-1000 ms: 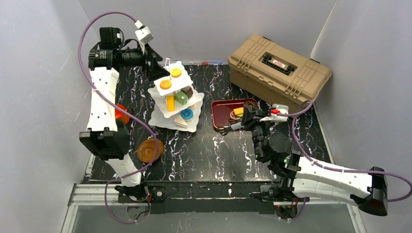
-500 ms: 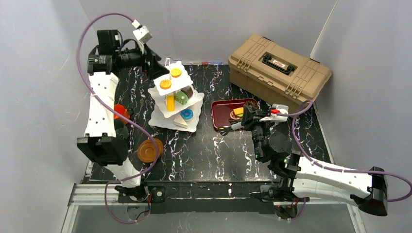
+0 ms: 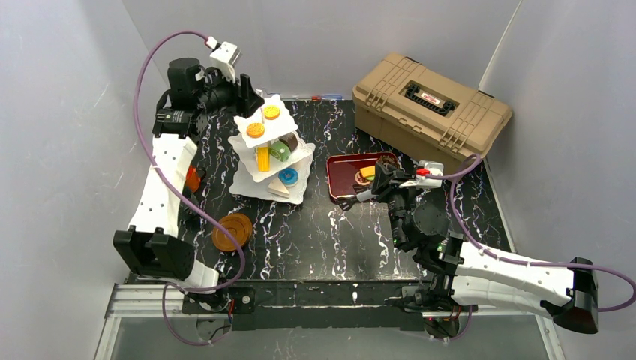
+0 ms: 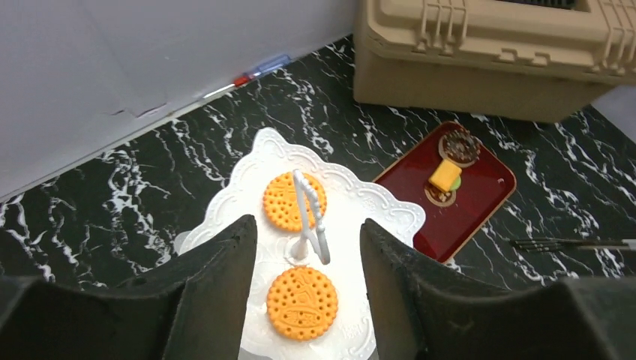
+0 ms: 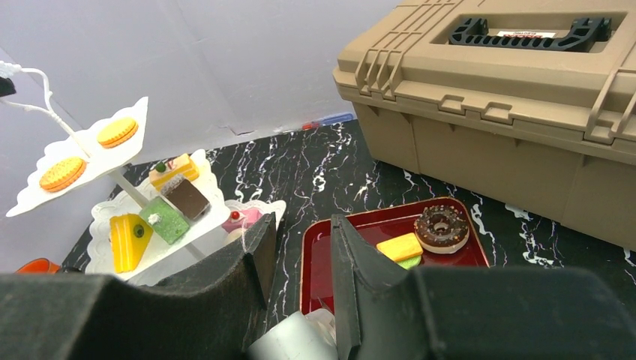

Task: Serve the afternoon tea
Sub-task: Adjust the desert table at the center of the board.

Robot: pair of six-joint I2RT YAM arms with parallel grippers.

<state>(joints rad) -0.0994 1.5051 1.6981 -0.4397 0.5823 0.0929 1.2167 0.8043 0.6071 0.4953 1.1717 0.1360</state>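
From above, your left arm (image 3: 159,191) runs from its base at the near edge up along the left edge of the desk (image 3: 330,232). It bends in at the far left corner, so the left gripper (image 3: 246,91) hangs just beside the top plate of the stand (image 3: 244,184). That stand has three plates and sits toward the far edge, left of the middle. One orange cup (image 3: 193,178) peeks out beside the arm at the left edge, and one stack of saucers (image 3: 232,231) lies nearer the near left corner. Your right arm (image 3: 510,277) lies low, with its elbow at the near right corner, and puts the right gripper (image 3: 369,191) over the near rim of the red tray (image 3: 335,178). One toolbox (image 3: 431,101) fills the far right corner.

In your left wrist view the fingers are about half open and hold nothing. One stands on either side of the stand's wire handle (image 4: 307,217) without touching it. Two biscuits (image 4: 301,302) lie on the top plate. The tray carries three pieces, one of them a chocolate donut (image 4: 459,146).

In your right wrist view the fingers are nearly together, pinching the silver tongs (image 5: 289,339). The middle plate holds four pastries (image 5: 166,219).
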